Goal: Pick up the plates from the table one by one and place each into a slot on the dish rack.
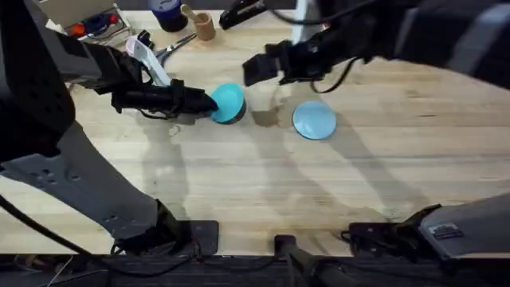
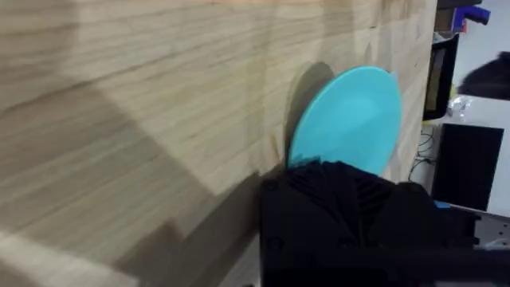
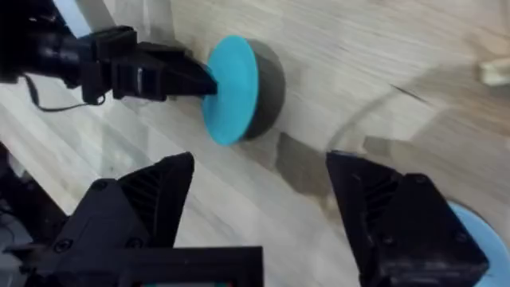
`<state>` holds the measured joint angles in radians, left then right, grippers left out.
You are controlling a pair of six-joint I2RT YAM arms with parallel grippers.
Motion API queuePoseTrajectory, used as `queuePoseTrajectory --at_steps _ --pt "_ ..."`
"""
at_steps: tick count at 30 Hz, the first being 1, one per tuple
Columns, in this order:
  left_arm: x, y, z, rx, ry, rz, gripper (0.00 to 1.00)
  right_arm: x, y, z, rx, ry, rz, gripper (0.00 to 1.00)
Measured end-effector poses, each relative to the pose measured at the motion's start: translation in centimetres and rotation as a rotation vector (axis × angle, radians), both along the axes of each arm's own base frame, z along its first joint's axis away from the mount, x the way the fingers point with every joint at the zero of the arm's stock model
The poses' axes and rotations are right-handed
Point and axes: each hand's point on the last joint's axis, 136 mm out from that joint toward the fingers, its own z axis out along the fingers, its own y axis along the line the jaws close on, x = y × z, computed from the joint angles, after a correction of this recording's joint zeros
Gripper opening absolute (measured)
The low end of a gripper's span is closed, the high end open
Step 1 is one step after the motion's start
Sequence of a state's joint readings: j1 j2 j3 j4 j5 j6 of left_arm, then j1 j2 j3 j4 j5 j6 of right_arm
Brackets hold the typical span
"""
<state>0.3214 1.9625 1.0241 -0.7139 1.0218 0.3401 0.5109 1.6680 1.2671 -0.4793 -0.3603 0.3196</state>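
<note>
My left gripper [image 1: 210, 102] is shut on the rim of the turquoise plate [image 1: 229, 101], which stands tilted on edge just above the table [image 1: 263, 183]. In the left wrist view that plate [image 2: 351, 115] rises out of the black fingers [image 2: 327, 187]. The right wrist view looks down on the same plate [image 3: 231, 88] and the left gripper [image 3: 198, 80]. My right gripper [image 1: 256, 70] hovers open behind and to the right of it, its fingers [image 3: 159, 187] spread wide with nothing between them. The sky-blue plate [image 1: 314, 119] lies flat on the table further right. The dish rack is out of view.
Clutter lines the back edge: a dark blue cup [image 1: 167, 13], a small wooden piece [image 1: 204, 25], a white utensil [image 1: 148, 59] and a box [image 1: 84, 16] at the back left. The right arm [image 1: 414, 36] stretches dark across the back right.
</note>
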Motion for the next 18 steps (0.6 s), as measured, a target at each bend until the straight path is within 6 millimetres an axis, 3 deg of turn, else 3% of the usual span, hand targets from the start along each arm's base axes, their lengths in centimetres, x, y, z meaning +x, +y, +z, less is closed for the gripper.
queuePoseTrajectory --at_steps 6,14,18 --pt "0.0 0.0 0.0 0.0 0.0 0.0 0.041 0.7 3.4 -3.1 0.021 0.012 0.023 0.996" --pt "0.0 0.0 0.0 0.0 0.0 0.0 0.041 1.9 5.5 -5.5 0.068 0.042 -0.027 0.996" --pt "0.0 0.0 0.0 0.0 0.0 0.0 0.041 1.6 6.7 -6.8 0.08 0.079 -0.045 0.996"
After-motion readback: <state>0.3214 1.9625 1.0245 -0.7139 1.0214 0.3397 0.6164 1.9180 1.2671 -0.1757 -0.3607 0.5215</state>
